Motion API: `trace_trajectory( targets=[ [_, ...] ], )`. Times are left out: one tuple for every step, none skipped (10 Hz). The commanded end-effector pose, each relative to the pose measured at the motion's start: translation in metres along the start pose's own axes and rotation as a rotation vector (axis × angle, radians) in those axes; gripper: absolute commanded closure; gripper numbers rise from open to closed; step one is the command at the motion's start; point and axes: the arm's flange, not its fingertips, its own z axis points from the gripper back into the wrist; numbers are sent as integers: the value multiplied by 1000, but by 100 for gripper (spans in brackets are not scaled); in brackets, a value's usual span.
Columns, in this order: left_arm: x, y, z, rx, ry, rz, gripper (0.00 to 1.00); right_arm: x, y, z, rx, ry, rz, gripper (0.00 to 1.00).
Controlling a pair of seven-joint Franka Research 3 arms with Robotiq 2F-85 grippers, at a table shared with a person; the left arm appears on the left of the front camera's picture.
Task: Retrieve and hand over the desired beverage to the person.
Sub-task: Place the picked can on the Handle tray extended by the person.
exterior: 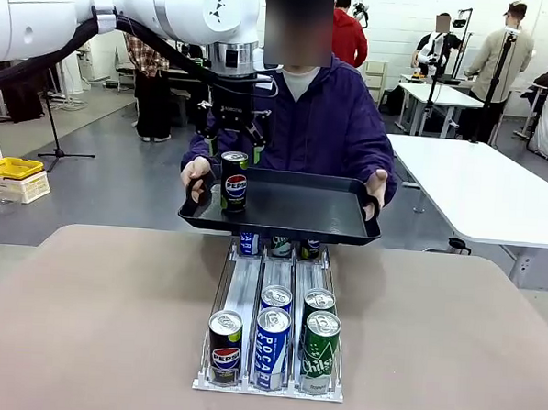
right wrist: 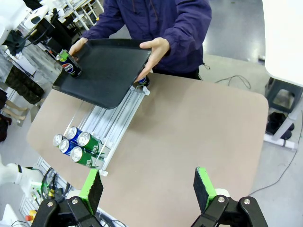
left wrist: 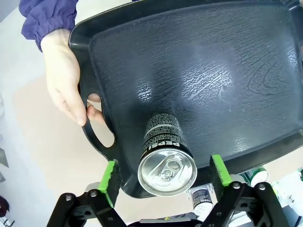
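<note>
A black Pepsi can (exterior: pixel 234 180) (left wrist: pixel 165 156) (right wrist: pixel 70 66) stands upright at the left end of a black tray (exterior: pixel 301 211) (left wrist: pixel 213 71) (right wrist: pixel 104 71). The person (exterior: pixel 325 116) in a dark purple jacket holds that tray by both ends over the table's far edge, with one hand (left wrist: pixel 66 85) at the handle beside the can. My left gripper (exterior: pixel 234 146) (left wrist: pixel 164 174) hangs just above the can, open, its green pads (left wrist: pixel 111 178) standing clear on either side of the can's top. My right gripper (right wrist: pixel 149 187) is open over the near right of the table, holding nothing.
A clear sloped rack (exterior: pixel 272 338) (right wrist: pixel 94 137) in the table's middle holds several cans: Pepsi, Pocari and green Chilsung at the front. A white table (exterior: pixel 477 188) stands at the right behind the person. Other people stand far back.
</note>
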Motion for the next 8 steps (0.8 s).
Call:
trace_trajectory(
  targets=[
    [9,-1,7,31,1,-25,0,1,-1,-1,29,-11,10,0],
    [9,-1,8,31,3,-25,0,1,-1,-1,29,-11,10,0],
    [8,-1,9,36,1,-24,0,1,-1,-1,29,-11,10,0],
    [4,-1,13,35,0,-16,0,1,-1,-1,29,-11,10,0],
    [-12,0,20,36,-10,-30,0,1,-1,-1,29,-11,10,0],
    [-43,4,27,51,-33,-50,0,1,-1,-1,29,-11,10,0],
    [-91,13,31,58,-83,-79,0,1,-1,-1,29,-11,10,0],
    [-131,23,33,44,-134,-94,0,1,-1,-1,29,-11,10,0]
  ],
)
